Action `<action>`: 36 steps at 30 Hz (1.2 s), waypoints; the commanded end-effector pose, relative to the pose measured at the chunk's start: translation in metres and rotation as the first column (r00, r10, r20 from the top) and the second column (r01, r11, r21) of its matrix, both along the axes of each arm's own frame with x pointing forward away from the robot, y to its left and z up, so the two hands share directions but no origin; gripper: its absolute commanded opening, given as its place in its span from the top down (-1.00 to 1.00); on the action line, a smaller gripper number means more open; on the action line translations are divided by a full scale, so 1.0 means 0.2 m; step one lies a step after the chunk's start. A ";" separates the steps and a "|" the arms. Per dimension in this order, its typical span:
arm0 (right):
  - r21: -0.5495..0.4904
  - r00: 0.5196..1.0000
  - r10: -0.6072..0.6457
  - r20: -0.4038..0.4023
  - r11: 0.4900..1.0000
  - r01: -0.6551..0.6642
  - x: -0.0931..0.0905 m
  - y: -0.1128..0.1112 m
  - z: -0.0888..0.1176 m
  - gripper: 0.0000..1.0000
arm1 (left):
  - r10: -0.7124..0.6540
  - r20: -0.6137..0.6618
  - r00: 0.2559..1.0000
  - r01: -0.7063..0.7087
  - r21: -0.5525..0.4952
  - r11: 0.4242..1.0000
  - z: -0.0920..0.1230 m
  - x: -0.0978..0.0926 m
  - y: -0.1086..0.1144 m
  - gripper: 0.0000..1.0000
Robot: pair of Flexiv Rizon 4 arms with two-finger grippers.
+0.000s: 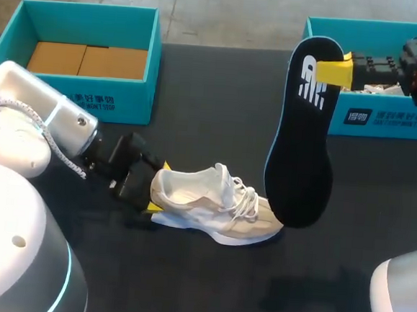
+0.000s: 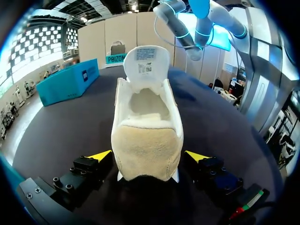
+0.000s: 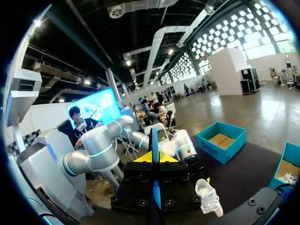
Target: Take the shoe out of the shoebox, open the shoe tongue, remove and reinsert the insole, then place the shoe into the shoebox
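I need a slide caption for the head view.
The right pincer holds up the black insole; the left pincer is open around the white shoe's heel.

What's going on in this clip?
The left gripper is open around the heel of a cream lace-up sneaker resting on the dark table. The right gripper holds a black insole with a blue edge up in the air, out of the sneaker. The left teal shoebox and right teal shoebox stand open behind.
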State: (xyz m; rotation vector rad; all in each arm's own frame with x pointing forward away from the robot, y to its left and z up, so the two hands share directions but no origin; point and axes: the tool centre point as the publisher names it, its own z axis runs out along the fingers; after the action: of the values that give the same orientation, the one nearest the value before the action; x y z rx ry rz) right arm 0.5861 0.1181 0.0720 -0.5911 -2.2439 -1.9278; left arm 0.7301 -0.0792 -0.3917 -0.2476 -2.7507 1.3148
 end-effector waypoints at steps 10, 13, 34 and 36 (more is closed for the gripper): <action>-0.006 1.000 0.004 -0.004 1.000 -0.004 0.02 0.02 0.01 1.00 | -0.019 -0.021 1.000 0.022 0.177 0.984 0.08 -0.02 0.04 -1.00; -0.006 1.000 0.004 -0.004 1.000 -0.004 0.02 0.02 0.01 1.00 | -0.027 -0.011 1.000 0.028 0.216 0.976 0.09 -0.02 0.05 -1.00; -0.006 1.000 0.004 -0.004 1.000 -0.004 0.02 0.02 0.01 1.00 | -0.135 0.037 0.990 0.091 0.563 0.821 0.06 0.01 0.18 -1.00; -0.006 1.000 0.004 -0.004 1.000 -0.004 0.02 0.02 0.01 1.00 | -0.144 0.055 0.988 0.084 0.590 0.803 0.06 0.02 0.19 -1.00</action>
State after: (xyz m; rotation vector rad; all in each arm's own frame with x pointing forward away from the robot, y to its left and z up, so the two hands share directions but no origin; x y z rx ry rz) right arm 0.5860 0.1181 0.0720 -0.5912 -2.2440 -1.9278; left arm 0.7298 -0.0373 -0.3823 -0.4099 -2.9604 0.5413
